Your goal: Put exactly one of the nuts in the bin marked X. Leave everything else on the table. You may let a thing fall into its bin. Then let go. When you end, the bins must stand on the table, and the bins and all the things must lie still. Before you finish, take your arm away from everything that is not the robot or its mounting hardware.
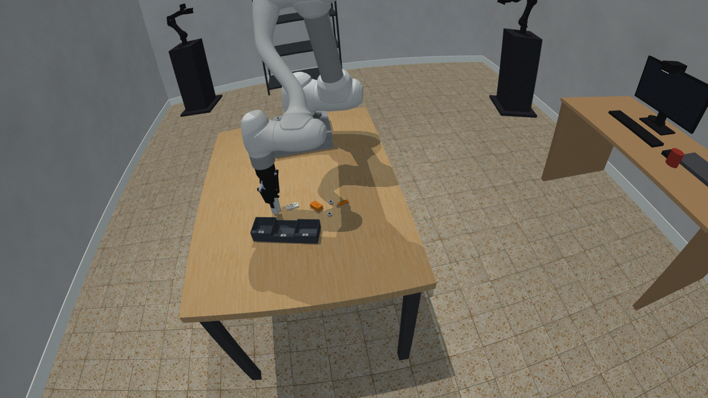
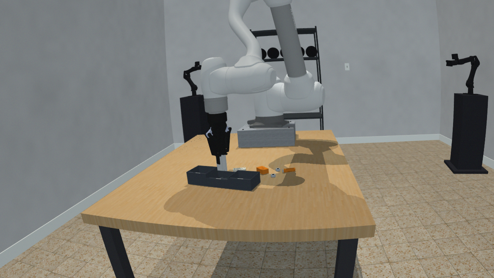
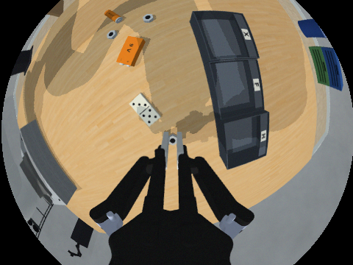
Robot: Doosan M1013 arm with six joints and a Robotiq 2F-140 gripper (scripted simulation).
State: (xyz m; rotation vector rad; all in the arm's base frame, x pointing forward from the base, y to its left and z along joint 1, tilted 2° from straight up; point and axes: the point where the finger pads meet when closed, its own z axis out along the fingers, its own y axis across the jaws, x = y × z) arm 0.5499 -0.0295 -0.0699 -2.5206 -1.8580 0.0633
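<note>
A small grey nut (image 3: 173,141) sits between the fingertips of my gripper (image 3: 172,138), which is shut on it low over the table, just behind the left end of the bins. The gripper also shows in the top and exterior views (image 1: 275,208) (image 2: 223,166). The dark tray of three bins (image 1: 285,230) (image 2: 223,177) (image 3: 235,88) lies right beside the fingers; each bin has a small white label, reading X, F or H. Two more nuts (image 1: 329,201) (image 1: 327,213) lie on the table to the right; they also show in the wrist view (image 3: 148,18) (image 3: 112,34).
A white domino (image 1: 292,204) (image 3: 145,109) lies close to the fingers. An orange block (image 1: 316,204) (image 3: 131,50) and a small orange bolt-like piece (image 1: 342,202) (image 3: 114,16) lie further right. The arm's grey base (image 2: 266,135) stands at the table's back.
</note>
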